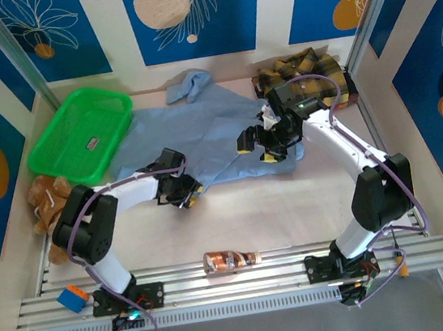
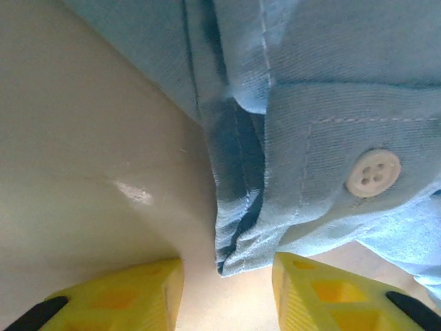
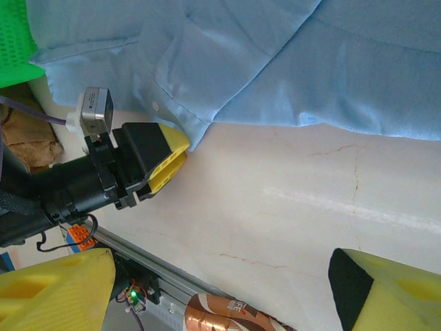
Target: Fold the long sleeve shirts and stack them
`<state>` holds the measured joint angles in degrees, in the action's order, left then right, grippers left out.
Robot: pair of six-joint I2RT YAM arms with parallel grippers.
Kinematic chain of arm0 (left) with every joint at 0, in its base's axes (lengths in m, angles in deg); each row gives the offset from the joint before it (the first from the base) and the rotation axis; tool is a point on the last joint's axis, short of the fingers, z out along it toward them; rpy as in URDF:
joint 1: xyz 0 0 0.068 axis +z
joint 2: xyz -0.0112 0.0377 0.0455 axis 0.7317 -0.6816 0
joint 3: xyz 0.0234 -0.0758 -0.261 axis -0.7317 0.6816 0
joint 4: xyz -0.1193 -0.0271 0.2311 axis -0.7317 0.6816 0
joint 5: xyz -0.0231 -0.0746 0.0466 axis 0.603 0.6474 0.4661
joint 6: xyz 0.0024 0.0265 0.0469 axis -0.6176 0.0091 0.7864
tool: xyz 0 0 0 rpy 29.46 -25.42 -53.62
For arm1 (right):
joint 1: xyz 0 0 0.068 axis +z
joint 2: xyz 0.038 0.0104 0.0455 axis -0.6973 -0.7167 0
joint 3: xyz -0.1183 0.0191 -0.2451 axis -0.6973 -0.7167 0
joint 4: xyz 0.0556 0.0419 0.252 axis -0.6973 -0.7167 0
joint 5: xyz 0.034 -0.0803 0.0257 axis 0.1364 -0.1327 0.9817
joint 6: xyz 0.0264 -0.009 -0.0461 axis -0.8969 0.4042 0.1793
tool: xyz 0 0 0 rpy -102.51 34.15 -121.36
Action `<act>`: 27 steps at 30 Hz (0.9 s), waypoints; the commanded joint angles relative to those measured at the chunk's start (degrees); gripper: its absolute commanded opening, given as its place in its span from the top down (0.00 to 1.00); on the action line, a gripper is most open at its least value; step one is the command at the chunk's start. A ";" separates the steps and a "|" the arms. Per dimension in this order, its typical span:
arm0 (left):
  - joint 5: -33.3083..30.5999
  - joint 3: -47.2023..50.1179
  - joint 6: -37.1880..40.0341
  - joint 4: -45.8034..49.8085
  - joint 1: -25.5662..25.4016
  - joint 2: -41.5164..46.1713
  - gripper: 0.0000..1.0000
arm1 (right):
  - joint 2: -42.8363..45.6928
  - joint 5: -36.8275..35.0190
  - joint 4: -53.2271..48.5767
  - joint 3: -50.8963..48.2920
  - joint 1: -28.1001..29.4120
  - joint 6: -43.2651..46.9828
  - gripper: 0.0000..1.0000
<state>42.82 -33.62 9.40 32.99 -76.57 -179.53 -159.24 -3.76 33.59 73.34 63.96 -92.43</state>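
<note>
The light blue long sleeve shirt (image 1: 201, 131) lies spread across the middle of the table. The plaid long sleeve shirt (image 1: 301, 73) sits bunched at the back right. My left gripper (image 1: 183, 193) is low at the blue shirt's near edge. In the left wrist view its yellow fingers (image 2: 124, 293) stand apart, with a buttoned corner of the blue shirt (image 2: 331, 103) just ahead of the gap, not clamped. The right wrist view shows this left gripper (image 3: 178, 155) touching that corner of the blue shirt (image 3: 275, 62). My right gripper (image 1: 271, 138) hovers over the shirt's right side, open (image 3: 220, 293) and holding nothing.
A green basket (image 1: 58, 166) stands at the back left, with a brown crumpled thing (image 1: 46, 201) in front of it. A brown snack packet (image 1: 230, 260) lies by the near metal rail (image 1: 221, 284). A blue-and-orange block (image 1: 73, 298) sits at the rail's left end.
</note>
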 commanded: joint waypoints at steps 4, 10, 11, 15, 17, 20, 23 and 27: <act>-4.70 -3.15 1.81 -1.67 -0.86 -4.81 0.63 | 2.03 3.03 1.18 -2.72 -0.55 1.50 0.18; -5.18 -6.16 3.03 0.51 -0.79 -7.30 0.68 | 1.51 4.77 1.89 -2.97 -0.78 1.98 0.18; -4.85 -6.58 3.24 1.23 -0.72 -8.11 0.70 | 1.34 5.05 1.89 -2.89 -0.91 2.09 0.19; -4.56 -7.40 4.24 3.94 -0.72 -9.58 0.82 | 1.42 5.92 2.18 -2.86 -1.03 2.47 0.19; -4.23 -7.42 4.54 4.24 -0.56 -10.04 0.89 | 1.59 6.24 2.49 -3.05 -1.05 2.64 0.19; -4.25 -7.69 5.07 4.31 -0.52 -9.73 0.97 | 1.73 6.73 2.71 -3.45 -1.21 2.82 0.19; -4.65 -9.82 8.52 6.95 -0.46 -8.41 1.00 | 1.68 6.75 2.65 -3.67 -1.44 3.39 0.18; -4.72 -13.11 17.32 13.34 -0.23 -5.09 1.00 | 2.03 6.06 2.97 -4.03 -2.21 3.77 0.06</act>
<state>41.20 -43.52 19.25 42.56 -76.83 -185.41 -159.07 1.09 36.62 70.19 62.45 -89.72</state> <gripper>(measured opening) 0.065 0.915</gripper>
